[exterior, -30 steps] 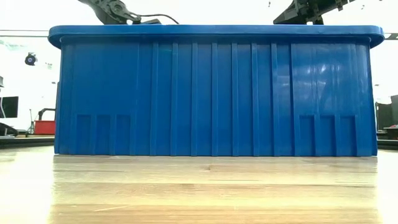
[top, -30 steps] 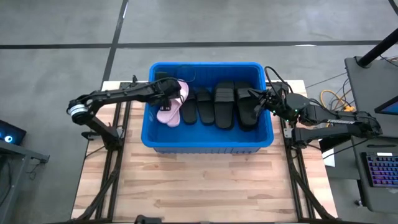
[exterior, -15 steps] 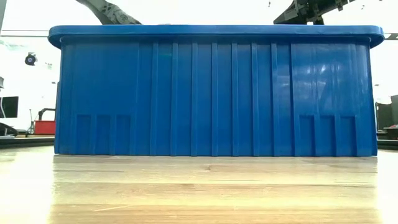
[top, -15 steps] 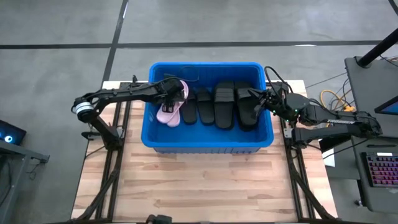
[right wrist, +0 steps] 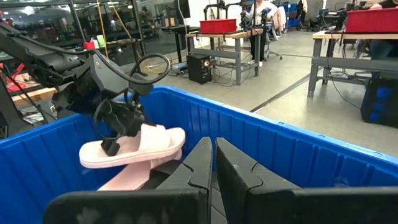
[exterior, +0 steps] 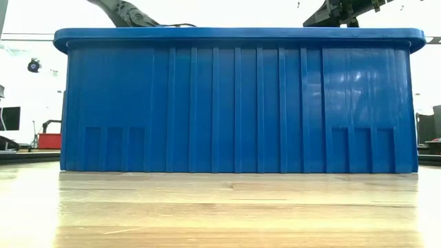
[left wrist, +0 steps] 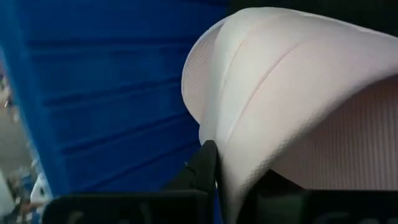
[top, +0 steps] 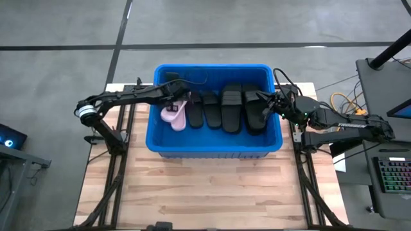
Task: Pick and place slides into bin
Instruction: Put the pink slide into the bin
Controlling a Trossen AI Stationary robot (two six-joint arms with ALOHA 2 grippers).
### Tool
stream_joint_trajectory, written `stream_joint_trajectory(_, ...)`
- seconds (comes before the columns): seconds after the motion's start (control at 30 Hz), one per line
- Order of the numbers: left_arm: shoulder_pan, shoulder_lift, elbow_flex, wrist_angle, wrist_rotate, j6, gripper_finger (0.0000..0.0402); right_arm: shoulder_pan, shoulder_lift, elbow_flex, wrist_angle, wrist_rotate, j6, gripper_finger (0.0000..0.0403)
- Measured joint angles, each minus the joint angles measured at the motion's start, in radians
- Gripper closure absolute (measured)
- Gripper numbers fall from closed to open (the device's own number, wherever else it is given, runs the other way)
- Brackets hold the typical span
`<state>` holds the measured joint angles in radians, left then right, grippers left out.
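Pale plank desk [top: 205, 192] on grey concrete floor, ribbed glossy blue bin [top: 212, 151] at frame centre, left tool [top: 176, 98] gripping a pale pink slide [right wrist: 134, 148] inside, black slides [top: 231, 109] alongside, right tool [top: 266, 106] clenched empty at bin's right wall.

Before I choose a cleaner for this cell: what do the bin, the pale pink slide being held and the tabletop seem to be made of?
The bin: glossy moulded plastic, with ribbed walls and sheen.
The pink slide, held in the left gripper: matte, probably foam rubber; the left wrist view shows fine texture.
The tabletop: pale wood planks with visible grain and a slight sheen, perhaps sealed.
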<state>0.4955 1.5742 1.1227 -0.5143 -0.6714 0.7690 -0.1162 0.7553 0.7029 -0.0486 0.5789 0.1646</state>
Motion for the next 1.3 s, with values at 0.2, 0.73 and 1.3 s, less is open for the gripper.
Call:
stream_joint_trajectory(0.2, -0.025, 0.000, 0.025, -0.047, -0.135, -0.118, 0.0399, 0.000, 0.000, 0.000, 0.000, -0.001, 0.000, 0.0390)
stream_joint_trajectory(0.73, -0.033, 0.048, 0.046, -0.282, -0.167, -0.627, 0.0401, 0.000, 0.000, 0.000, 0.000, -0.001, -0.006, 0.0390)
stream_joint_trajectory(1.3, -0.030, 0.191, 0.074, -0.298, -0.145, -0.678, 0.0295, 0.000, 0.000, 0.000, 0.001, -0.002, 0.019, 0.0390)
